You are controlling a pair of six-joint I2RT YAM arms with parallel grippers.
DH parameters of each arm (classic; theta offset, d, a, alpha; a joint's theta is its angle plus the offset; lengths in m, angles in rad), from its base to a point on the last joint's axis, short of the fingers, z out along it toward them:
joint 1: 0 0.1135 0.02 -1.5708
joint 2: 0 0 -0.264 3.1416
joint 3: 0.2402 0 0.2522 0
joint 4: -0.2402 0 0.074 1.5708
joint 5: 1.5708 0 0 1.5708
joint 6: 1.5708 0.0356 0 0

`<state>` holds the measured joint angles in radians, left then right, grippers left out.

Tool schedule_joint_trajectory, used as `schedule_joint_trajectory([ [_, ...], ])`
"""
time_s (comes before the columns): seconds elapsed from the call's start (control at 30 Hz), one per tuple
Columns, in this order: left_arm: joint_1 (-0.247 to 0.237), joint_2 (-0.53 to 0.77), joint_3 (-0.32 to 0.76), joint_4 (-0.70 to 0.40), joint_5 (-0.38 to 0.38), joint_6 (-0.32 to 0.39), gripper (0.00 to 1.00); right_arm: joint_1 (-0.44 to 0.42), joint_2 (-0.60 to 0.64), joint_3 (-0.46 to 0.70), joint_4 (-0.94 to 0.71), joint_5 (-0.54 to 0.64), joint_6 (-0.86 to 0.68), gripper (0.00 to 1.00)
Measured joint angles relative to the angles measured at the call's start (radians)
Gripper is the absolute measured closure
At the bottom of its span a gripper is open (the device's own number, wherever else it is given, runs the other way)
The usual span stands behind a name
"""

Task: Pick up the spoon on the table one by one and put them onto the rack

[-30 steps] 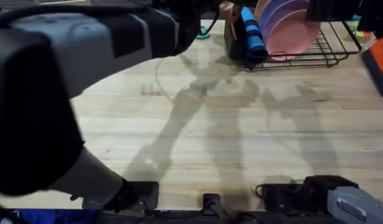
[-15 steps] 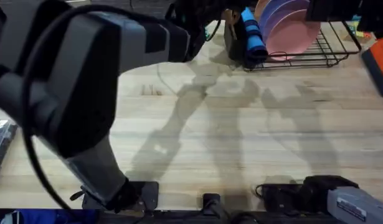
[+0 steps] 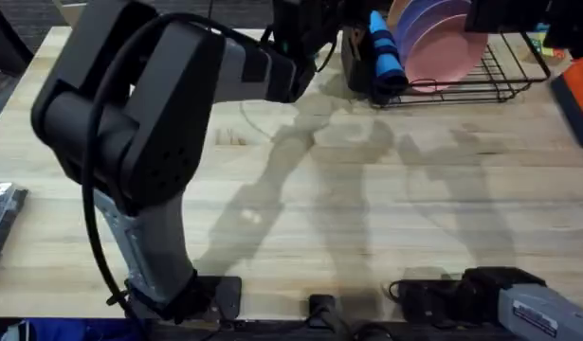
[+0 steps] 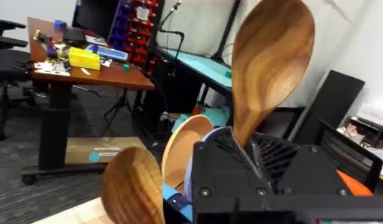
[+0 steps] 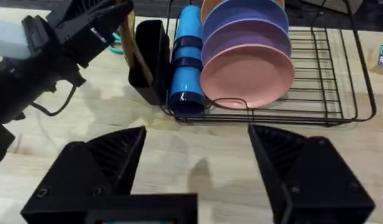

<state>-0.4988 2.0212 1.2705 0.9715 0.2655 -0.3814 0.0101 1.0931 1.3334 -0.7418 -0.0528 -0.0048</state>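
Here, in the left wrist view, I count one spoon (image 4: 273, 59) for sure in the grip, and one more wooden bowl (image 4: 132, 186) lower down beside it. A third round brown shape (image 4: 184, 146) sits between them; I cannot tell if it is a spoon bowl or a plate. The rack (image 5: 328, 81) is one, black wire, at the far edge of the table (image 3: 386, 199). It carries one blue roll (image 5: 186, 59), one black utensil holder (image 5: 151, 59), one pink plate, one purple plate and one blue plate standing on edge. A tan disc shows behind them.

The held spoon stands nearly upright, its bowl at the top and its long axis leaning a little. In the right wrist view its handle (image 5: 132, 50) runs down toward the mouth of the utensil holder; whether the end is already inside I cannot tell. The wood is brown with darker curved grain, the bowl is oval and smooth, and the neck is slim.

The left gripper (image 4: 241, 152) is closed on the spoon's neck, just below the bowl, and is above the holder at the rack's left end. The right gripper (image 5: 191, 168) has its two black fingers wide apart with nothing between them, and it faces the rack from above the table.
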Motion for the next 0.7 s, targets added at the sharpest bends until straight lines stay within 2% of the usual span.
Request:
schedule_joint_trajectory([
  [0.17,0.000,0.003,0.000,0.002,-0.013,-0.005,0.958,0.000,0.000,0.000,0.000,0.000,0.000,0.007],
  [0.33,0.000,0.036,0.000,0.004,-0.024,-0.055,0.958,0.000,0.000,0.000,0.000,0.000,0.000,0.007],
  [0.7,0.000,0.067,0.000,-0.212,-0.024,-0.081,0.959,0.000,0.000,0.000,0.000,0.000,0.000,0.007],
])
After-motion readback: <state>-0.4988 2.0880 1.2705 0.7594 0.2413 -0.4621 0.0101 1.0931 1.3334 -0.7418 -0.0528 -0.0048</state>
